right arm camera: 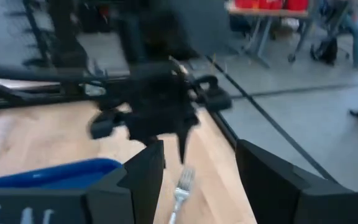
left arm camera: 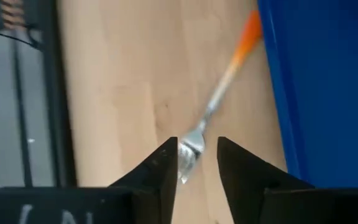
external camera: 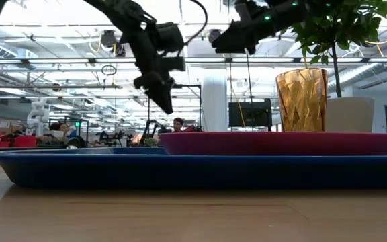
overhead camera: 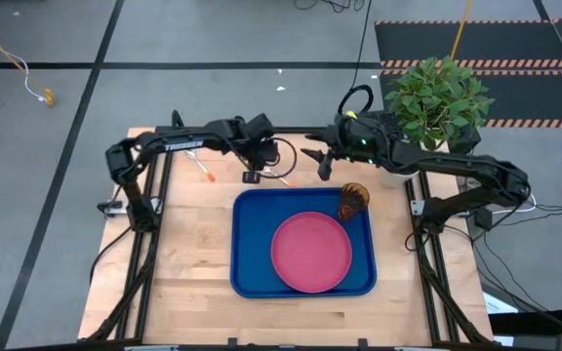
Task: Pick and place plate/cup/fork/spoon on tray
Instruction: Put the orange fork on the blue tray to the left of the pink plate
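The left gripper is poised over the fork on the surface, jaws parted, gripping nothing; the right gripper is held wide, empty.

tray: blue all over
plate: pink-red, plain
cup: see-through amber-brown, with a ribbed pattern
fork: silver metal, with an orange handle
table: light wood, with grain lines
arms: dark, almost black
plant: green leaves
floor mat: black, edged with orange and black stripes
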Controlling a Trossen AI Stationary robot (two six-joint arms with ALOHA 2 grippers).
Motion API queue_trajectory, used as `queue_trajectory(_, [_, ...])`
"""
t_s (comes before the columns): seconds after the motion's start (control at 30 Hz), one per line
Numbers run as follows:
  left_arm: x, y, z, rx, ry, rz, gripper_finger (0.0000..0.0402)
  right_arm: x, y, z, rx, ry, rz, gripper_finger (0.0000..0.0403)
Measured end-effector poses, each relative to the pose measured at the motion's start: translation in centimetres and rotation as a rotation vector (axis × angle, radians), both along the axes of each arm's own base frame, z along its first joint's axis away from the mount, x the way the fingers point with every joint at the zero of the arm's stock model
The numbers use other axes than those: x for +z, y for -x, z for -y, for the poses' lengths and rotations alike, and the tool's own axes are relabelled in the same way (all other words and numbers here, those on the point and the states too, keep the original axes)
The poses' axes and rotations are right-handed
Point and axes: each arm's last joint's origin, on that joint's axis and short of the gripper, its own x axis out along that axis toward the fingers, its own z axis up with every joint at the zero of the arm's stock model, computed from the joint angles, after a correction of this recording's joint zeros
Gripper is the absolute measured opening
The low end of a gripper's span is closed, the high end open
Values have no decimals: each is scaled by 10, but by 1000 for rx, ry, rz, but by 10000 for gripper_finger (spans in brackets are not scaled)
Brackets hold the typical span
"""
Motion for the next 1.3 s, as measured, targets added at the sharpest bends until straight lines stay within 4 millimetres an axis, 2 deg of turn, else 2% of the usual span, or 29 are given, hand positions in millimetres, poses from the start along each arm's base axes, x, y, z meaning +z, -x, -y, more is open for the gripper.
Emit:
queue_trajectory(0.2, [-19, -9, -6, -102, 12, -147, 163, -15, 18, -14, 25, 47, 121, 192])
queue_trajectory(0.33, [-23, -18, -8, -127, -8, -139, 167, -6, 32, -20, 75, 46, 180, 192])
queue_trajectory(0.53, [-37, -32, -10, -170, -3, -168, 160, -12, 43, -27, 105, 35, 180, 192])
queue_trajectory(0.73, [-56, -39, -12, -196, 12, -209, 142, -16, 47, -29, 99, 17, 175, 192])
queue_trajectory(1.03, [-56, -40, -12, -219, 39, -176, 140, -17, 47, -29, 97, 8, 169, 192])
queue_trajectory(1.2, [-69, -44, -15, -219, 44, -183, 140, -17, 47, -29, 97, 7, 169, 192])
queue_trajectory(1.3, [-70, -45, -16, -212, 40, -175, 140, -17, 47, -29, 97, 6, 168, 192])
